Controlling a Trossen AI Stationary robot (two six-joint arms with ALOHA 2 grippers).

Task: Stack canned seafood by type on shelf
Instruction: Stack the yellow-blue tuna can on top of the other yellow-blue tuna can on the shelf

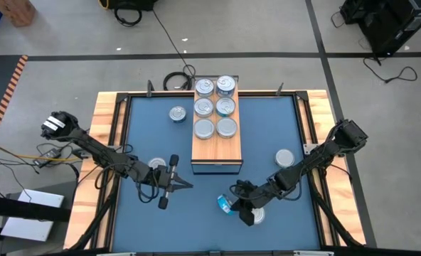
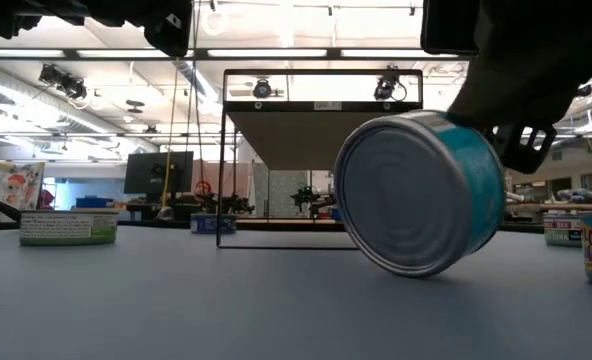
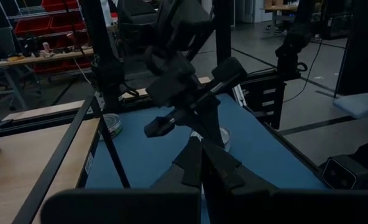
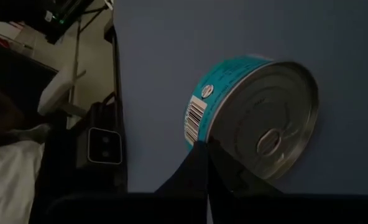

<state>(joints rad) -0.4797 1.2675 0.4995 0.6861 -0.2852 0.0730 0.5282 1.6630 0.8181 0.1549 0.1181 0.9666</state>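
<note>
Teal-sided flat round tin [image 4: 252, 118] with a silver pull-tab lid and barcode label stands tilted on edge on the blue tabletop [image 4: 190, 43], touching the closed, empty right claw's [image 4: 207, 163] fingertips.

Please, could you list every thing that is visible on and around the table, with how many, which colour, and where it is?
Tins on shelf: six, silver lids, in two columns on the wooden top.
Shelf: one, light-brown wood with dark edging, middle of the far half of the mat.
Loose tins: one left of the shelf; one right of it; one under the left arm; one partly hidden under the right tool.
Teal tin: one, teal side, silver lid, tilted on its edge near the front.
Mat: one, blue, covers the table.
Cables: black, on the floor behind the table.
Left tool: shut, empty, over the front left of the mat.
Right tool: shut, against the teal tin.
</note>
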